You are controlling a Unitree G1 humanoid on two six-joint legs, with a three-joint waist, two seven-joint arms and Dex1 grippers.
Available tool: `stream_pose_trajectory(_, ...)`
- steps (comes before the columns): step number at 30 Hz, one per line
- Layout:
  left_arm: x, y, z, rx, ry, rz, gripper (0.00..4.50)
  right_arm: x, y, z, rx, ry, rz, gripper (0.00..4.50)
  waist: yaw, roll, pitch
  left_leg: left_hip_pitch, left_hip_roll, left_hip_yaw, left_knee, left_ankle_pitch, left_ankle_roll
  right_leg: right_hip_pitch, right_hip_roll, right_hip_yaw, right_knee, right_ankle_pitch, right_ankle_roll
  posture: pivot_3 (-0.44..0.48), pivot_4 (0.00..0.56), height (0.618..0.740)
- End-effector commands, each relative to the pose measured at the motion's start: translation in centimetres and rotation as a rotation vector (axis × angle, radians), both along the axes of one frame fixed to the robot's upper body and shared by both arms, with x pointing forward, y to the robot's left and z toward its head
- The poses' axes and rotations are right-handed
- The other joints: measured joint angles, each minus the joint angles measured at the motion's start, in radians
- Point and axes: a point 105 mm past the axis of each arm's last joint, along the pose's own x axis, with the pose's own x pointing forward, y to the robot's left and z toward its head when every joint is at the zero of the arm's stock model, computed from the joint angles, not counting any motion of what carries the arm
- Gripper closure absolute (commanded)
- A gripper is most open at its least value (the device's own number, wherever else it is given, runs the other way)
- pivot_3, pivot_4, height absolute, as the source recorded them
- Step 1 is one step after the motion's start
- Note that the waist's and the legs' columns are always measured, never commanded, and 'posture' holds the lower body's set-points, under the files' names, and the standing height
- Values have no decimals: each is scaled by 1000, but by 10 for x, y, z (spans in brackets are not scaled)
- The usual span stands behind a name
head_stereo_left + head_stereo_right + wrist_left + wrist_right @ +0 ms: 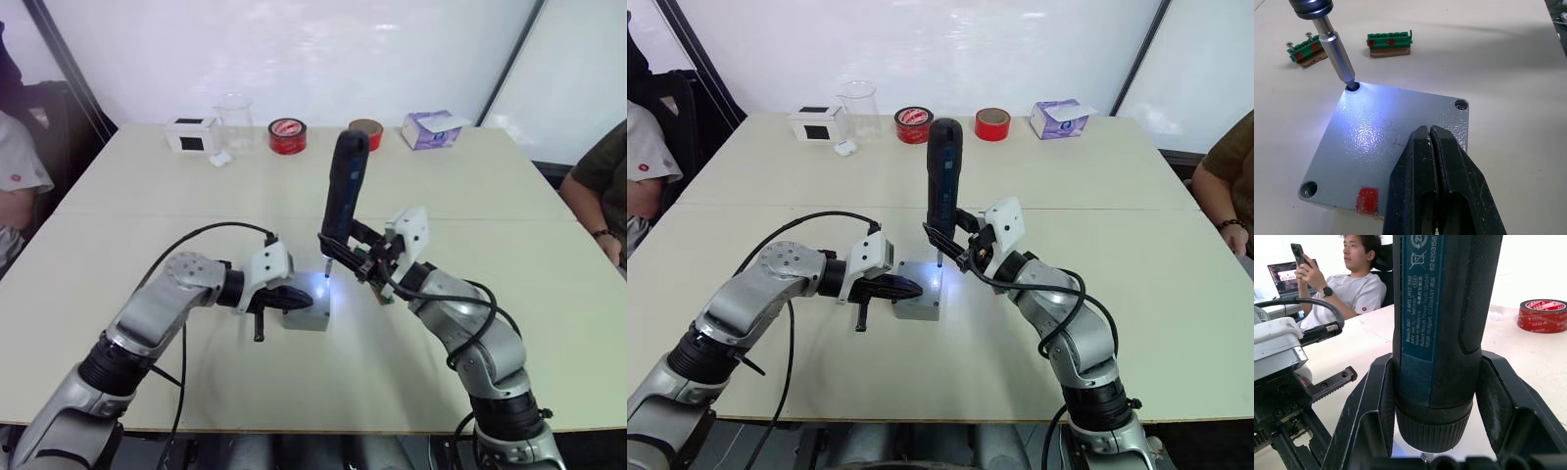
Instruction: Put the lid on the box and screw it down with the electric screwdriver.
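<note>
The grey box [312, 313] sits mid-table with the lid [1376, 142] lying flush on top; a red mark shows on one side. My left gripper [1428, 131] is shut, its tips resting on the lid's top near one edge. My right gripper [351, 253] is shut on the electric screwdriver [345, 186], held upright. The screwdriver's metal bit [1338, 61] stands in one corner hole of the lid, and its white light falls on the plate. Two other corner holes of the lid are visible.
Two green terminal blocks [1390, 44] lie on the table just beyond the box. Along the far edge stand a white box with a black square [191, 134], a clear beaker [233, 113], two red tape rolls [287, 135] and a purple tissue box [431, 128]. A person sits at each side.
</note>
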Motion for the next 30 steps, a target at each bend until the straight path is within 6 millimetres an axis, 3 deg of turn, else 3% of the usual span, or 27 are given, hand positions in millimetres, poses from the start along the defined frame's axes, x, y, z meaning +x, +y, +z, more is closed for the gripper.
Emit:
stream_pose_trajectory(1, 0, 9, -19, 54, 68, 42, 4500, 2, 3, -19, -8, 108, 6, 2752, -1, 0, 0, 0, 0, 0, 0, 0, 0, 0, 0, 0, 0, 0, 0, 0, 150, 740)
stream_pose_trajectory(24, -8, 13, -27, 59, 104, 37, 4500, -8, 4, -39, -59, 122, 9, 2752, -2, 0, 0, 1, 2, 0, -3, 0, 0, -1, -1, 0, -1, -2, -2, 0, 150, 740)
stream_pose_trajectory(30, -5, 14, -26, 58, 105, 44, 4500, -14, 6, -54, -123, 147, 37, 2752, -3, 0, 0, 3, 2, 0, -4, 0, 0, 0, -2, 0, -1, -3, -3, 0, 150, 740)
